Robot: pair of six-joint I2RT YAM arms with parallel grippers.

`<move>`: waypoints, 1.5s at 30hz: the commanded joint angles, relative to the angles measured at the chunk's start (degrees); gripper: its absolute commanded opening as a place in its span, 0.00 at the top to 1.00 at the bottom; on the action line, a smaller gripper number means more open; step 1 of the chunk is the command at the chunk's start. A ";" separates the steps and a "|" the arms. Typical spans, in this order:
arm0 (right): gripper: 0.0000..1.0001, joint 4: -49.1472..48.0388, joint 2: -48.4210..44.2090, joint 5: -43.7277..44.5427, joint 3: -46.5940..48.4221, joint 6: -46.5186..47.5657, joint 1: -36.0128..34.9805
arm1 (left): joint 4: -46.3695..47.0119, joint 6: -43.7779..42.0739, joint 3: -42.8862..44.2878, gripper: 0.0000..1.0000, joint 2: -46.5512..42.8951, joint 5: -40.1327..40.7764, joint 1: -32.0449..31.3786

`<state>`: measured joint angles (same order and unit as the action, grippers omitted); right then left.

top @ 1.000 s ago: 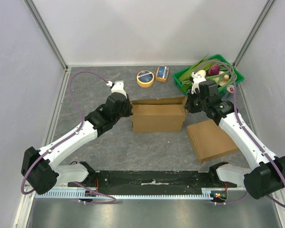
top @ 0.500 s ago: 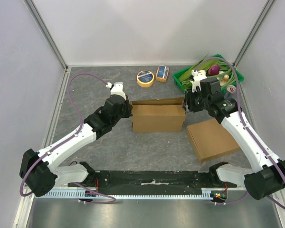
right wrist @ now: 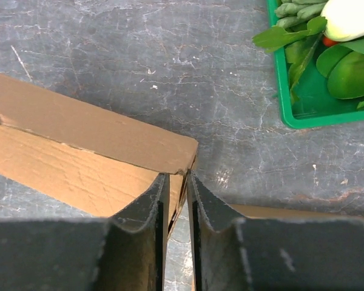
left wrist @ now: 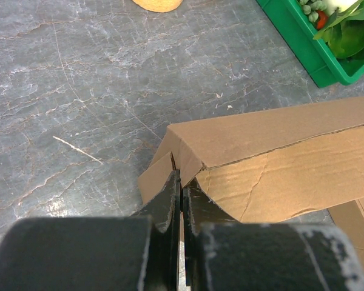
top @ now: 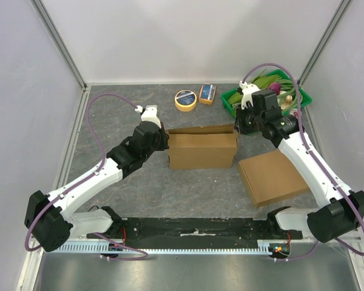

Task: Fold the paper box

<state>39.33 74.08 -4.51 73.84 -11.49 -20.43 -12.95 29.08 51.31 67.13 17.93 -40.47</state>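
Observation:
The brown paper box (top: 202, 150) stands in the middle of the table, its long top flap raised at the back. My left gripper (top: 165, 140) is at its left end, shut on the end flap; in the left wrist view the fingers (left wrist: 182, 176) pinch the thin cardboard edge of the box (left wrist: 279, 163). My right gripper (top: 238, 127) is at the box's right end. In the right wrist view its jaws (right wrist: 177, 176) stand narrowly apart with the box's corner wall (right wrist: 79, 151) between them.
A flat folded cardboard piece (top: 272, 177) lies right of the box. A green tray (top: 297, 97) of vegetables stands at the back right, close behind my right wrist. A tape roll (top: 185, 100) and a small orange packet (top: 207, 93) lie at the back.
My right gripper has moved a little toward the back along the box's right end. The left arm and the box have hardly moved.

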 commanded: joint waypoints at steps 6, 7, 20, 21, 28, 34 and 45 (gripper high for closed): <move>1.00 -11.80 -9.21 4.16 -11.60 0.94 -3.74 | -4.89 -1.75 -4.20 0.98 -0.60 -2.64 -0.22; 1.00 -13.30 -12.44 5.29 -15.45 0.94 -4.44 | -4.72 -1.66 -4.29 0.98 -0.86 -3.08 -0.23; 1.00 -24.91 -23.19 2.58 -28.40 -6.44 -5.94 | -4.54 0.45 -4.47 0.61 -7.10 -13.53 -0.14; 1.00 -25.09 -23.46 2.75 -28.93 -6.79 -5.94 | -5.15 0.19 -4.64 0.54 -8.06 -14.15 -0.22; 1.00 -24.04 -21.35 3.46 -27.44 -6.35 -5.94 | -11.56 -4.64 -4.12 0.41 -22.12 -14.76 -0.22; 1.00 -23.86 -19.77 2.84 -26.65 -6.97 -5.94 | -10.80 -6.32 -0.07 0.54 -22.75 -30.02 -0.57; 1.00 -19.56 -17.13 2.84 -23.04 -7.32 -5.94 | -4.37 -25.88 15.39 0.60 7.00 -4.33 -35.10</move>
<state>15.31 55.90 -0.36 48.82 -17.54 -26.04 -19.64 18.35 60.47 62.39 -3.77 -67.64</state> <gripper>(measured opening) 0.007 0.412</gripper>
